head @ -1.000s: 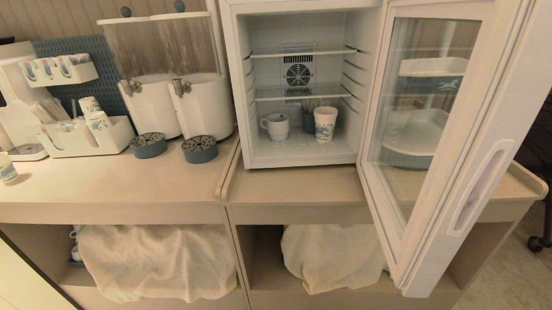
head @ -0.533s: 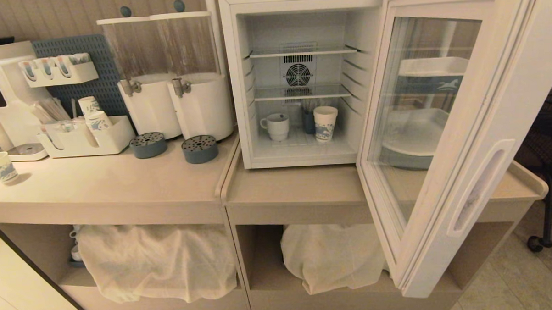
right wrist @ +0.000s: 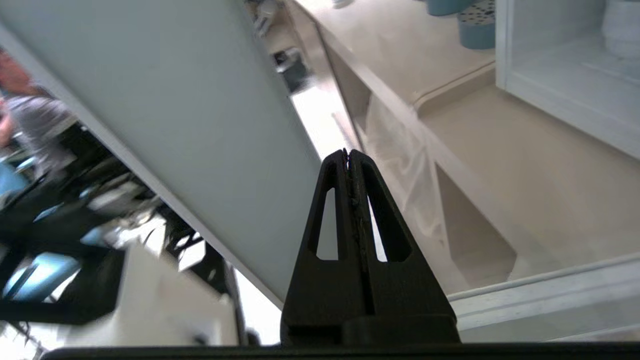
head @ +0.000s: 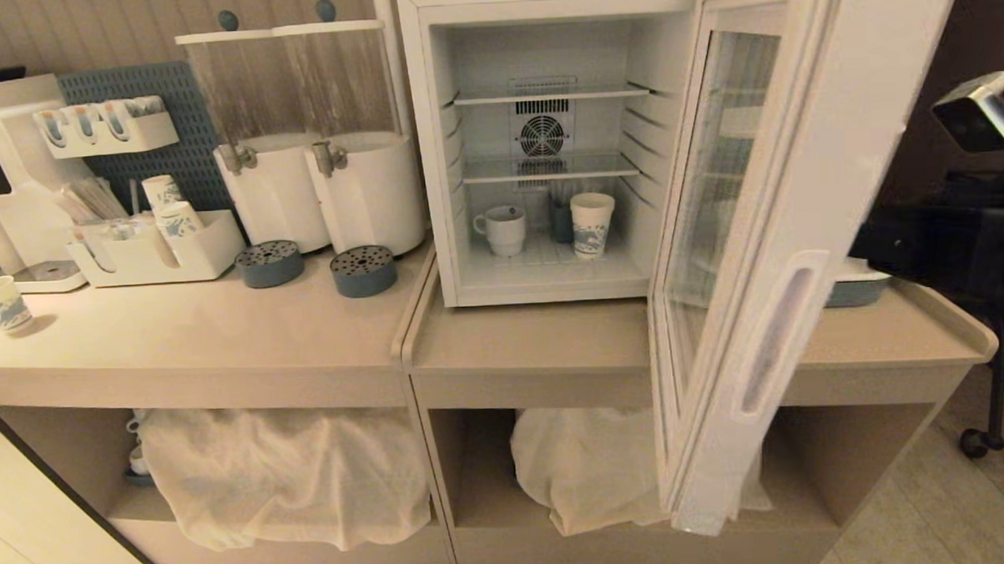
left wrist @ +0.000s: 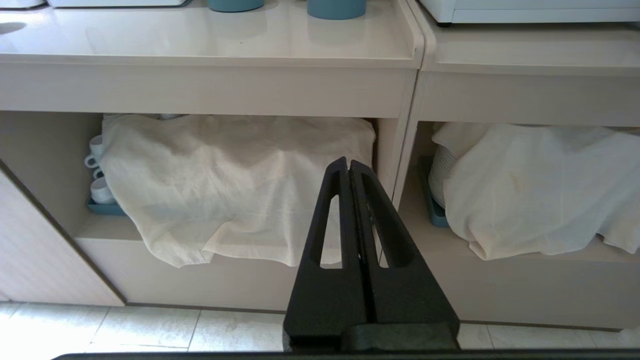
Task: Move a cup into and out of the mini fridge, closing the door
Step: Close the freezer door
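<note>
patterned paper cup [head: 592, 224] beside cup [head: 503, 230]

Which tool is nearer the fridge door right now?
Right. The right tool, shut, is right beside the door, on its outer side. The left tool, shut, hangs low facing the cloth-covered shelves, away from it.

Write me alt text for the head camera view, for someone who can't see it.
A white mini fridge stands on a beige counter with its glass door swung partly open. On its bottom shelf a small white handled cup sits left of a blue-patterned paper cup. Two drink dispensers stand left of the fridge.
</note>
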